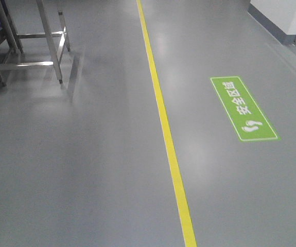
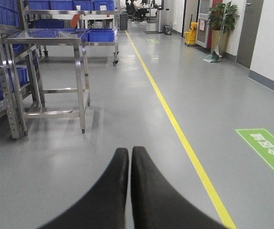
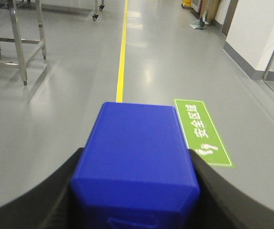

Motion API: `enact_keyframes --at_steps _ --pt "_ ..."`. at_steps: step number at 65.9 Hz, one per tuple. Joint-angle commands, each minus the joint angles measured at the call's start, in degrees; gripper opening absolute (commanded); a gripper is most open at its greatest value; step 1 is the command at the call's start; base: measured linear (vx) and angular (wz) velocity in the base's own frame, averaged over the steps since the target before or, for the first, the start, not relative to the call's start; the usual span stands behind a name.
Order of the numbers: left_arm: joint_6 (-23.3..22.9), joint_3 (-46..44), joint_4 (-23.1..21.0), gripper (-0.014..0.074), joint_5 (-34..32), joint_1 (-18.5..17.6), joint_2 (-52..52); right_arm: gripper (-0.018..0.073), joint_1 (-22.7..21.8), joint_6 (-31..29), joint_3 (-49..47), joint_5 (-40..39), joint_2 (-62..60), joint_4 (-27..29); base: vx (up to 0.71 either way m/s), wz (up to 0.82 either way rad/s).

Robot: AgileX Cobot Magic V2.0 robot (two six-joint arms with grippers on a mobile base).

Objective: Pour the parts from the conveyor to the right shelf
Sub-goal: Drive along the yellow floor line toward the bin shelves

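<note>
Right gripper point(image 3: 137, 160) clamps the blue block point(image 3: 136, 143), near end cut off; left gripper point(image 2: 129, 155) pressed together, empty, over wide floor point(image 2: 79, 119).

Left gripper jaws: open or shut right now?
Shut, empty: on the left gripper the two black jaws touch at the tips, nothing between. The right gripper is shut on the blue part.

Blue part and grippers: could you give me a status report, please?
Left gripper shut, empty. Right gripper shut on the blue part. Steel table ahead-left, beside the shelf.
</note>
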Motion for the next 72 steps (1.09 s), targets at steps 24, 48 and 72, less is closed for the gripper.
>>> enact_keyframes --at_steps 24,48,72 --pt "-0.5 -1.2 -0.5 -0.0006 -4.4 -0.4 -0.1 -0.0005 -0.1 0.0 -1.3 -4.3 0.8 0.5 0.79 0.05" --pt "-0.5 -1.2 -0.5 -0.0006 -4.4 -0.4 -0.1 -0.0005 -0.1 0.0 -1.3 -4.3 0.8 0.5 0.81 -0.01" --pt "-0.5 -1.2 -0.5 -0.0006 -4.3 -0.4 -0.1 -0.0005 -0.1 0.0 -1.3 -4.3 0.8 0.5 0.83 -0.01"
